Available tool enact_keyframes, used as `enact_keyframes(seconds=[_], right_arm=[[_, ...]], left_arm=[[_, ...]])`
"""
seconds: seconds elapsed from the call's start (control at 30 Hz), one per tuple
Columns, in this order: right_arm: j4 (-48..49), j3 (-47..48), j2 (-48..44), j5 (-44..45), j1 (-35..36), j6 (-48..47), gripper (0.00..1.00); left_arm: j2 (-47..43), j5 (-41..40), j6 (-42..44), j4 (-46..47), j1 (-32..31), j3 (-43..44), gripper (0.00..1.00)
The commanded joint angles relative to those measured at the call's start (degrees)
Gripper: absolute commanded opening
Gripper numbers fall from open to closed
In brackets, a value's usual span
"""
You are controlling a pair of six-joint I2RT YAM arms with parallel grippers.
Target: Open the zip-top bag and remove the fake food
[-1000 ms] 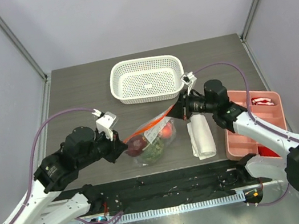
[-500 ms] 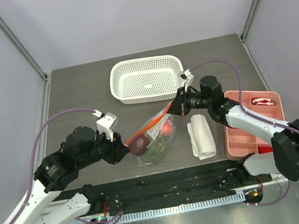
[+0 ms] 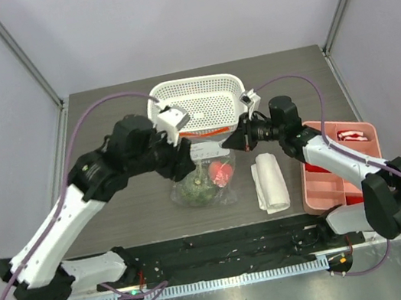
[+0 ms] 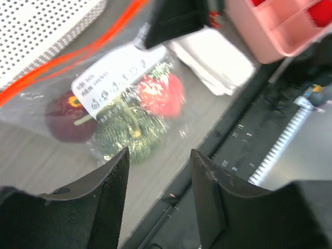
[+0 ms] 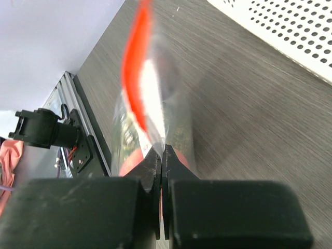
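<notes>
The clear zip-top bag (image 3: 211,165) lies between the arms, with its orange-red zip strip (image 4: 78,52) toward the basket and its white label (image 4: 119,78) facing up. Inside are the green bumpy ball (image 4: 127,137), the dark red fruit (image 4: 65,116) and the pinkish-red fruit (image 4: 161,96). My right gripper (image 3: 234,142) is shut on the bag's right edge and pinches the plastic (image 5: 155,104) beside the zip strip. My left gripper (image 3: 187,168) is open and empty, hovering above the bag's left part; its fingers (image 4: 104,197) frame the table's front edge.
A white perforated basket (image 3: 153,104) stands just behind the bag. A folded white cloth (image 3: 271,182) lies right of the bag. A pink tray (image 3: 332,124) with red blocks is at the far right. A black rail (image 3: 225,243) runs along the near edge.
My left gripper has left the bag's left end, opened, and swung back and right to hover above the bag. The bag now hangs flatter from my right gripper, which barely moved.
</notes>
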Motion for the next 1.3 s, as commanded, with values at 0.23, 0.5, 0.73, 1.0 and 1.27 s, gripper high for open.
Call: enact_keyframes(seconds=[0.23,0.5,0.73,1.0,1.27], right_arm=[[-4.9,3.6,-5.3,-2.8,1.8,-3.4,0.01],[-7.9,3.8,-9.1,-1.3,4.8,-5.1,0.01],[-9.3,4.4,-9.4,-0.9,5.9,-6.3,0.01],[-9.4,3.7,-10.8,-0.6,6.2,-6.2,0.01],[-11.1,4.4,-10.9,-0.8,6.7,-7.0,0.01]], left_arm=[[16.0,-2.7,-6.5,1.2,10.5,14.7,0.38],[20.1,1.1,-60.2,-2.8,12.8,10.4,0.4],[17.6,-6.8,-81.3,-4.0,12.7,4.5,0.45],[14.4,-9.9,-90.7,-3.3,12.7,-1.5,0.44],[16.2,-11.9,-92.9,-1.6,13.1,-2.0,0.4]])
